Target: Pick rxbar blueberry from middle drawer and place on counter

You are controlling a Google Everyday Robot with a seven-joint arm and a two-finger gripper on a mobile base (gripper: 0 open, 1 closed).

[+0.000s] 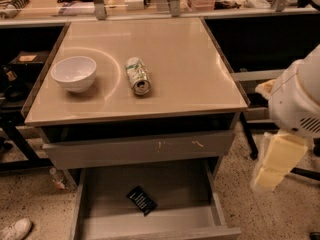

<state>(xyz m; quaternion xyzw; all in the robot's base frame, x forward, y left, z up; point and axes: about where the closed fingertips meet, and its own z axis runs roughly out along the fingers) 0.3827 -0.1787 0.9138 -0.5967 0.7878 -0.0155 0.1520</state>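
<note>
One rxbar blueberry lies mid-floor in the middle drawer; end effector, state unclear, right of counter.

Wide grey middle drawer pulled out, open from above; only a small dark wrapped bar on its floor. Glossy beige surface: white bowl left, crushed green-white can centre, right half bare. Pale tool right of unit, apart.
</note>
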